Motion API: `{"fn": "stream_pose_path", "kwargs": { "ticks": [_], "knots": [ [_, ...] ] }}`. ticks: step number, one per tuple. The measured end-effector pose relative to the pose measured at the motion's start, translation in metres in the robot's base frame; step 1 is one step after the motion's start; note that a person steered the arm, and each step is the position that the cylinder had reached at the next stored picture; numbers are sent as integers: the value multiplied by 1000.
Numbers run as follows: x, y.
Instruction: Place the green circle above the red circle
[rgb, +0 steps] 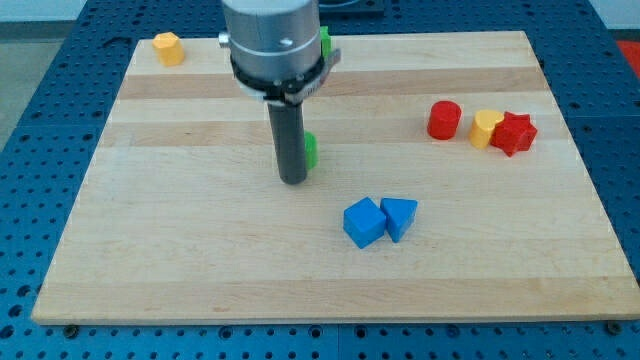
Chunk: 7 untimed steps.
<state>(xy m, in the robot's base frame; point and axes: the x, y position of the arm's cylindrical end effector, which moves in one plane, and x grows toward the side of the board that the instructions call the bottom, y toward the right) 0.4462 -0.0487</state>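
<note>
The red circle (444, 120) stands at the board's right, left of a yellow heart (485, 128) and a red star (514, 133). A green block (311, 150), mostly hidden behind my rod, shows as a sliver at the board's middle; its shape cannot be made out. My tip (292, 181) rests on the board just left of and touching or nearly touching that green block. Another green block (325, 41) peeks out behind the arm's body near the view's top.
A blue cube (363, 222) and a blue triangle (400, 217) sit together below and right of my tip. A yellow block (168, 48) sits at the board's top left corner. The wooden board (180, 250) lies on a blue perforated table.
</note>
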Motion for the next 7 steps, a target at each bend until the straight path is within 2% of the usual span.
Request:
{"fn": "stream_pose_path", "kwargs": {
  "ticks": [2, 4, 6, 7],
  "knots": [
    [-3, -22],
    [-72, 35],
    [-41, 25],
    [-54, 56]
  ]
}}
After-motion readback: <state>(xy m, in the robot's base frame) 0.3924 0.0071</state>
